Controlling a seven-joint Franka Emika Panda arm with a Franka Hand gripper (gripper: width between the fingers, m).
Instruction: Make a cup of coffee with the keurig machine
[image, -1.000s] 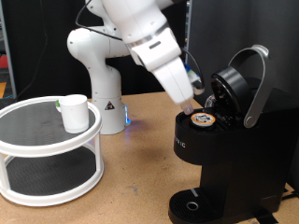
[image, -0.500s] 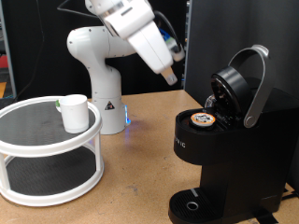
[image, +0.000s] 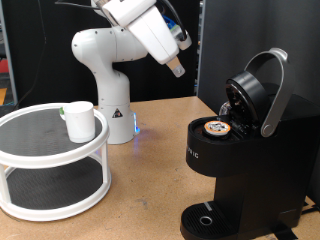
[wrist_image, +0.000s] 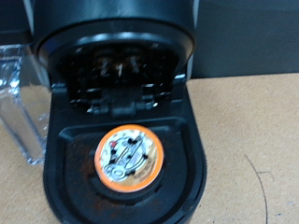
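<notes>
- We see the gripper (image: 177, 68) raised high above the counter (image: 150, 160), well clear of the keurig machine (image: 245, 160); we cannot tell how far open it is.
- The machine stands at the counter's right edge, lid up, with a pod (wrist_image: 129, 158) seated in its chamber.
- The cup (image: 81, 122) sits on a white two-tier stand (image: 50, 160) at the counter's left edge.

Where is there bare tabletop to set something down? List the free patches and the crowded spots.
Free: the wooden table between the white two-tier stand and the keurig machine. Crowded: the stand's top tier with the cup, and the machine's open chamber, filled by a pod. The gripper hangs high above.
</notes>
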